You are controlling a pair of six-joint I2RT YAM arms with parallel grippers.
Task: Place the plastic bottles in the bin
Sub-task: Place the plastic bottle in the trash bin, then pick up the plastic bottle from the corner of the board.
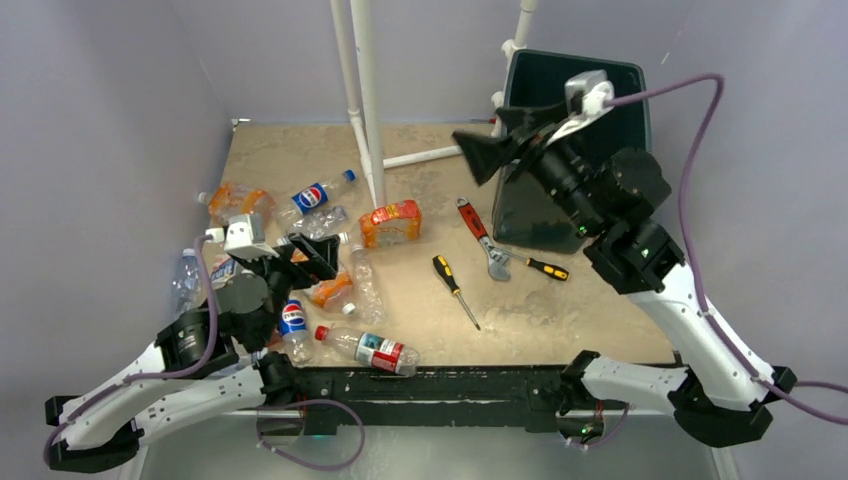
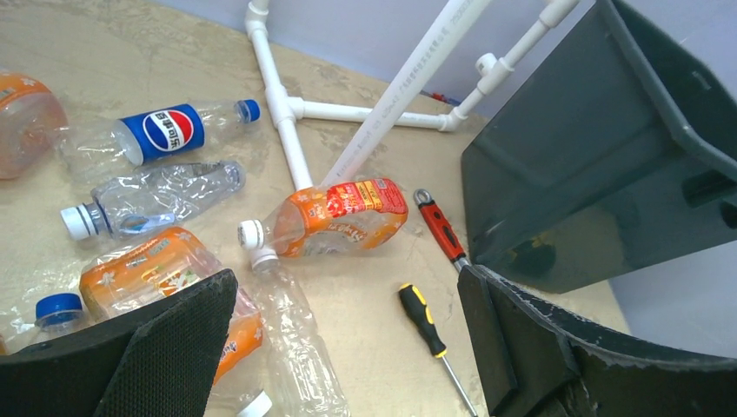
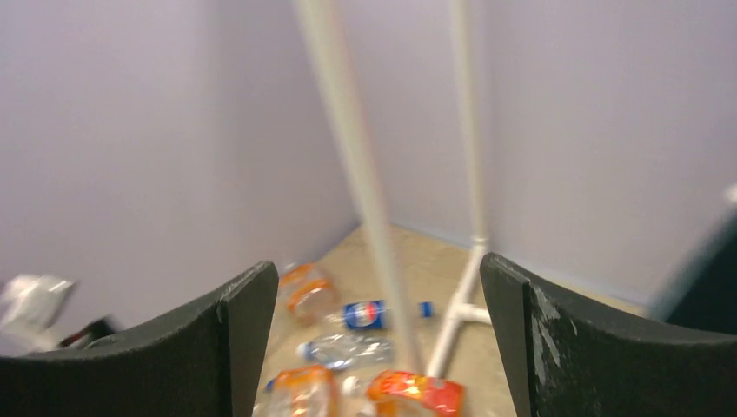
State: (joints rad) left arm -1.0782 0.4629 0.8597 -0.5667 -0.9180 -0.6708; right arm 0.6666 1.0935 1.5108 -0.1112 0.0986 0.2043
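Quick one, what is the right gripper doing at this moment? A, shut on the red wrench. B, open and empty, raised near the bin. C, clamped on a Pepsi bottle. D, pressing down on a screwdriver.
B: the right gripper hangs raised by the bin with its jaws spread wide, and the right wrist view shows nothing between them.

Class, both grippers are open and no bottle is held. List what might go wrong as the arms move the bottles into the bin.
1. The white pipe frame stands between most bottles and the bin; a carrying arm may strike it.
2. They crowd beneath the left gripper; closing may catch two or squirt one away.
3. The red-handled wrench and screwdrivers lie on the route and may get swept.
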